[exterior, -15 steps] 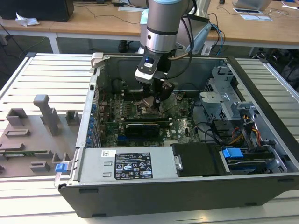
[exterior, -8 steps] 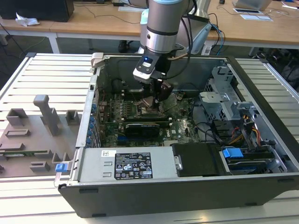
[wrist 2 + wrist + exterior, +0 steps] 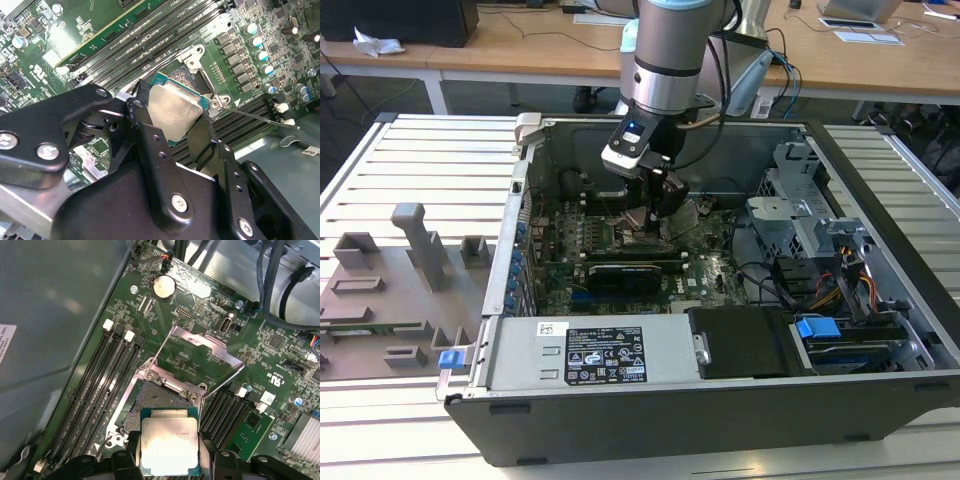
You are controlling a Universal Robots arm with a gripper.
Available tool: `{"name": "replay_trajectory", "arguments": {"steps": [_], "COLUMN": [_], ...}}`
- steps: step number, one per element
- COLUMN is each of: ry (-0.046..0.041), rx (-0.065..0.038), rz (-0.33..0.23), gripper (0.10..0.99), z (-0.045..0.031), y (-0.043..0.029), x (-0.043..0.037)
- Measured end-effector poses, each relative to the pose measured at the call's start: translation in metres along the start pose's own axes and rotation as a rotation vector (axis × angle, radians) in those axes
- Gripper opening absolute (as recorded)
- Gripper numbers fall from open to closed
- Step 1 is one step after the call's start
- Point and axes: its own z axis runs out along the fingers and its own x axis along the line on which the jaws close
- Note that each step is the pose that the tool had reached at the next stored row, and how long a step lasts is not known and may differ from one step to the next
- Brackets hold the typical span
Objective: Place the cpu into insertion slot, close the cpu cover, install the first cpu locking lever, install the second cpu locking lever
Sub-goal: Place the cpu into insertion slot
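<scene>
open computer case [image 3: 650,430] | motherboard [image 3: 120,305] inside | coin battery [image 3: 164,286] on board | grey fixture tray [image 3: 370,330] at exterior view's left

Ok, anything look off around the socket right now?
Nothing damaged or spilled. The small square silver-topped cpu is held by the black gripper above the open socket, not seated. The thin silver hinged cpu cover stands raised.

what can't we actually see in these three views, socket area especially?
- Exterior view: the black pincer hides the socket and what it holds.
- Both wrist views: the small square silver-grey cpu, gripped in the pincer, covers the socket beneath; contact or gap cannot be told.
- First wrist view: the picture's edge cuts off most of the pincer, so its grip shows only partly.
</scene>
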Motion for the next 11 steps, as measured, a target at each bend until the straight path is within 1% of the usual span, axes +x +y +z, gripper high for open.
{"name": "replay_trajectory", "arguments": {"steps": [2, 3, 4, 6, 11], "ry": [0.0022, 0.0047, 0.006, 0.0103, 0.0131], "rx": [0.001, 0.002, 0.003, 0.005, 0.006], "rz": [0.023, 0.049, 0.062, 0.107, 0.136], "gripper": [0.541, 0.541, 0.541, 0.541, 0.541], "z": [0.0, 0.0001, 0.0001, 0.0002, 0.0002], "y": [0.0, 0.0, 0.0, 0.0, 0.0], "x": [0.0, 0.0, 0.0, 0.0, 0.0]}}
